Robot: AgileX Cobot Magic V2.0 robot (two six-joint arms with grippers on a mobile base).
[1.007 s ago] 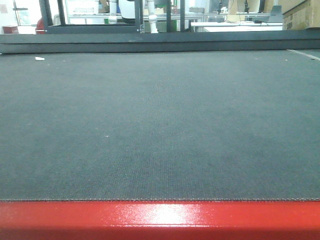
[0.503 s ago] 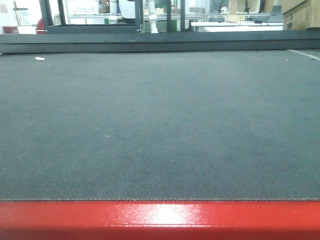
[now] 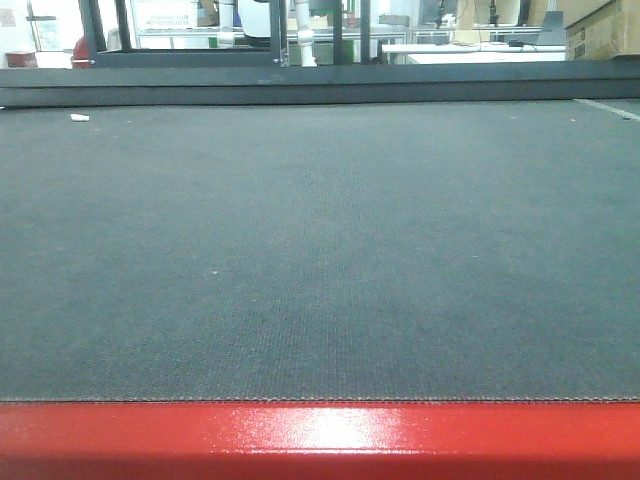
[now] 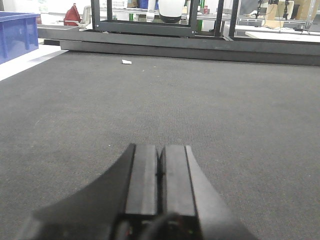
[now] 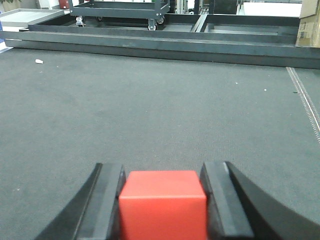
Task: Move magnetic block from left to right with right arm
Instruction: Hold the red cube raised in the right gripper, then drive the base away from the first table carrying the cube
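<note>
The magnetic block [image 5: 162, 205] is a small plain red cube, seen only in the right wrist view at the bottom centre. My right gripper [image 5: 163, 172] is shut on it, one black finger pressed against each side, well above the dark grey mat [image 5: 150, 110]. My left gripper [image 4: 160, 147] is shut with nothing between its fingers, also well above the mat. In the front-facing view neither gripper nor the block shows.
A small white scrap [image 4: 126, 62] lies at the mat's far left. A blue crate [image 4: 17, 32] stands off the left side. A black frame rail [image 5: 160, 45] bounds the far edge, with a cardboard box [image 5: 307, 25] at the far right. A red strip [image 3: 320, 435] runs along the near edge.
</note>
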